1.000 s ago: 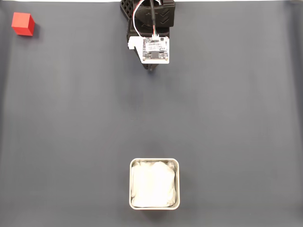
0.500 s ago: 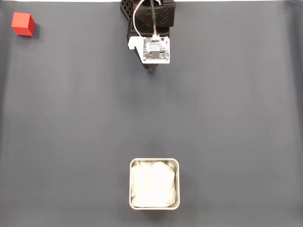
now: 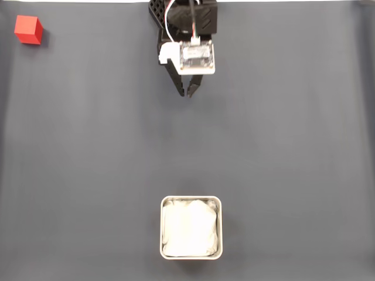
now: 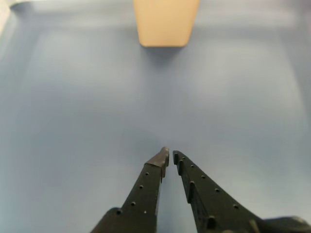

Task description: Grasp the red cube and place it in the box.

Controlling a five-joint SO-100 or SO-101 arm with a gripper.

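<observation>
Claw of the arm is hanging near the top middle of the fixed view, its two dark fingers pointing down the picture and its tips nearly meeting, with only a thin slit between them and nothing held there. In the wrist view the same claw is rising from the bottom edge, the two perforated black fingers converging to a narrow gap over bare mat. A white circuit board is sitting on the wrist just behind the claw, with wires running up to the black arm body. The red cube is resting well apart from the claw, far to its left and slightly above it in the fixed view, in the top left corner of the dark grey mat. The box is standing well apart from the claw too, straight ahead of the fingertips, showing its white lining. In the wrist view the box is appearing as a pale tan shape far beyond the tips.
</observation>
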